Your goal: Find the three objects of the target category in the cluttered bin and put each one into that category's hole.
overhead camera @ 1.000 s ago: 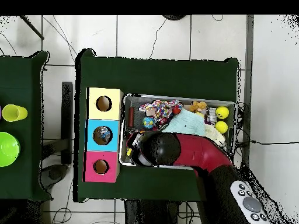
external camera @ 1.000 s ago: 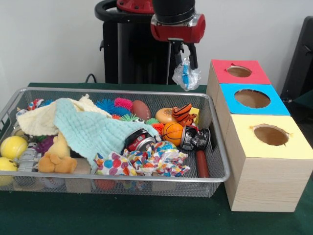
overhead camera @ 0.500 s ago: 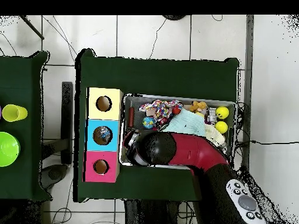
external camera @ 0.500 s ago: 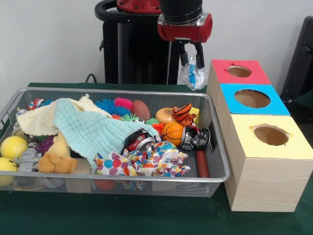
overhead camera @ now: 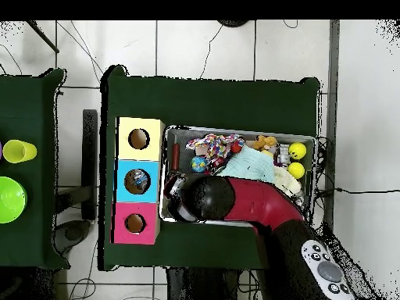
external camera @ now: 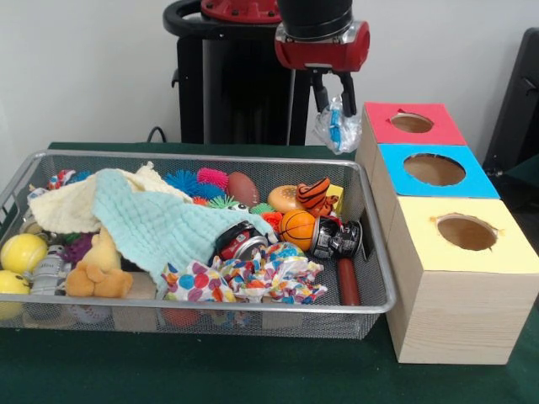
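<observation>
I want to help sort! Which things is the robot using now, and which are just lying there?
In use:
gripper
plastic bag it holds
red box
blue box
yellow box
bin

Just lying there:
cloth
basketball
yellow balls
teddy
green bowl

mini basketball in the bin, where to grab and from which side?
Take the basketball across its widest part, coming straight down. It is round and its top is bare, but a black can touches one side and a burger toy sits close behind, so probably set the fingers front-to-back.
</observation>
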Action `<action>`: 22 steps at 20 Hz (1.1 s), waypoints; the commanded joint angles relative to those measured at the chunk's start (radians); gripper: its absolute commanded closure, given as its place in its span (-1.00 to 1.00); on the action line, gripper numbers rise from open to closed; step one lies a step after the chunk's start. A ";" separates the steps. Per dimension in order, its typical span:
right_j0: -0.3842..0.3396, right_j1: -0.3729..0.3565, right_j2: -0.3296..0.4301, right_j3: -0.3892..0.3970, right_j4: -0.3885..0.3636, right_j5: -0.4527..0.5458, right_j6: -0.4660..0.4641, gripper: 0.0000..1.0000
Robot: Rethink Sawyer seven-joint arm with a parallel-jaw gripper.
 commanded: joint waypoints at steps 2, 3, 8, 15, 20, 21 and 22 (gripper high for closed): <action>0.023 -0.004 0.051 0.064 0.053 -0.010 0.039 1.00; -0.017 -0.032 0.054 0.139 0.058 -0.056 0.027 1.00; -0.018 -0.063 0.063 0.196 0.079 -0.089 0.036 1.00; 0.051 -0.081 0.031 0.165 0.079 -0.055 0.076 1.00; 0.091 -0.060 0.000 0.139 0.058 -0.074 0.096 1.00; 0.096 -0.046 -0.004 0.135 0.054 -0.090 0.098 1.00; 0.101 -0.042 -0.009 0.132 0.052 -0.093 0.099 1.00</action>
